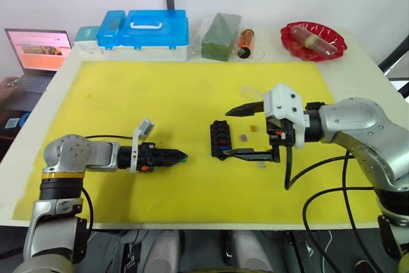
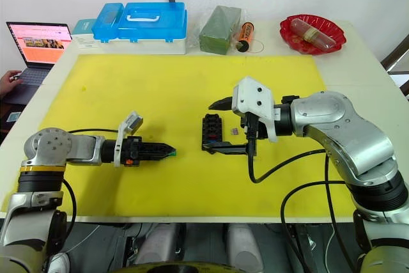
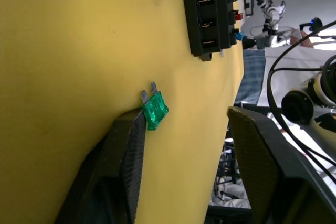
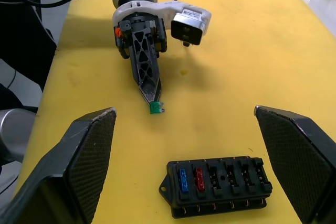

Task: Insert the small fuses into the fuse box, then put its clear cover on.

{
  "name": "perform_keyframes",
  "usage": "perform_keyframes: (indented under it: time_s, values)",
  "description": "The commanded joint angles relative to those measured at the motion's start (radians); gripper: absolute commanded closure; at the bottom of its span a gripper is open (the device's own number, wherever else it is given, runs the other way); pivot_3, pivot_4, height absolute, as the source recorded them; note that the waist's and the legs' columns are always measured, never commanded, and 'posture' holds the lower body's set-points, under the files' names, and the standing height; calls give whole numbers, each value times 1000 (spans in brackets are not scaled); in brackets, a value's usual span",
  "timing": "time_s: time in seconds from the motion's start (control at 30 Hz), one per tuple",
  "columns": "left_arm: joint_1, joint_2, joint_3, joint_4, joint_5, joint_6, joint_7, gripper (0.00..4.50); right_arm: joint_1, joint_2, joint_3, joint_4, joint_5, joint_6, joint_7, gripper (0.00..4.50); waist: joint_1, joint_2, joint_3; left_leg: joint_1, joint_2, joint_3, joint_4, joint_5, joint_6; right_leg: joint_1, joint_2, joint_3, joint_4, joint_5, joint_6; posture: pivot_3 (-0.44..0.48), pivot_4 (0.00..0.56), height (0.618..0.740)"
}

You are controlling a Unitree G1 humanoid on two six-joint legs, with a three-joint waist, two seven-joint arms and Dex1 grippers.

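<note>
The black fuse box (image 4: 218, 184) lies mid-mat with a blue and a red fuse seated at one end of a row. My right gripper (image 1: 239, 132) is open, held above the box with one finger toward each end, not touching it. A green fuse (image 3: 156, 109) rests on the yellow mat at the tip of my left gripper's lower finger (image 3: 126, 166). The left gripper (image 1: 181, 155) is open, a little left of the box. Small loose fuses (image 1: 243, 137) lie just right of the box. A faint colourless shape (image 1: 248, 90) behind the right gripper may be the clear cover.
Along the table's far edge stand blue-lidded storage boxes (image 1: 147, 30), a bagged green block (image 1: 222, 36), an orange bottle (image 1: 246, 41) and a red dish (image 1: 313, 39). A laptop (image 1: 38, 49) with a person's hand (image 1: 7, 84) is at far left.
</note>
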Motion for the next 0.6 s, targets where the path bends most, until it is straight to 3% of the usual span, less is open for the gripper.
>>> perform_keyframes:
  time_s: [0.03,0.43,0.53,0.6]
  values:
    - [5,-12,19,-8,17,7,17,1748,-18,-6,-21,-3,4,-15,8,0,0,0,0,0,0,0,0,0,0,0,0,0,0,0,0,0,150,740]
    - [38,-9,10,21,110,-71,-19,1748,-11,-10,-24,-19,7,-9,7,0,-1,0,0,1,0,0,0,0,0,0,0,0,0,0,-1,0,150,740]
    - [40,-14,12,22,124,-82,-18,2359,-11,-12,-22,-20,7,-9,9,0,-2,0,0,1,0,0,0,0,0,1,0,0,0,0,-1,0,150,740]
    - [45,-18,7,14,130,-84,-19,3037,-16,-11,-20,-19,7,-9,10,0,-2,0,0,1,0,0,0,0,0,1,0,0,0,0,-1,0,150,740]
